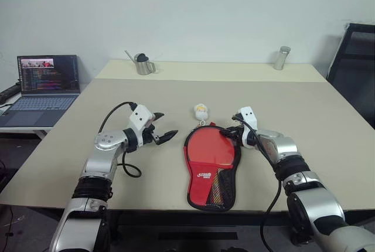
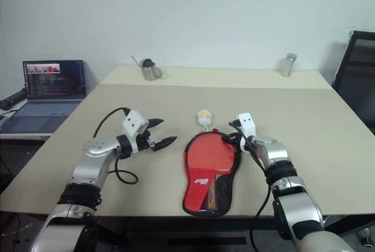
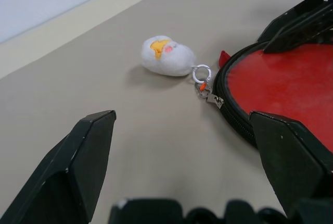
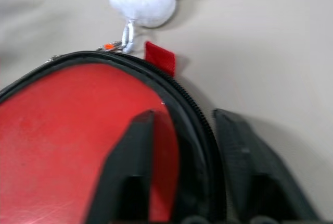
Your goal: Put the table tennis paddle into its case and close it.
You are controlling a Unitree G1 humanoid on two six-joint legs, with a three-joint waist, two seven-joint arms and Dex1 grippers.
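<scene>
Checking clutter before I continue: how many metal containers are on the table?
2: a metal watering can at the table's far left, and a metal shaker at the far right. None seem hidden.

Left gripper [image 1: 163,126] hovers with its two black fingers [image 3: 78,166] spread wide, pointing toward three o'clock. Right gripper [image 4: 179,146] points toward ten o'clock, its fingers [image 4: 130,161] narrowed onto the rim of the case [image 1: 233,164], one inside, one outside.

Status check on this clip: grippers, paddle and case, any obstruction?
Left gripper open, clear of the case. Right gripper straddling the case's zippered rim. Paddle lying in the case, zipped shut. Plush charm on the zip pull; no obstruction.
</scene>
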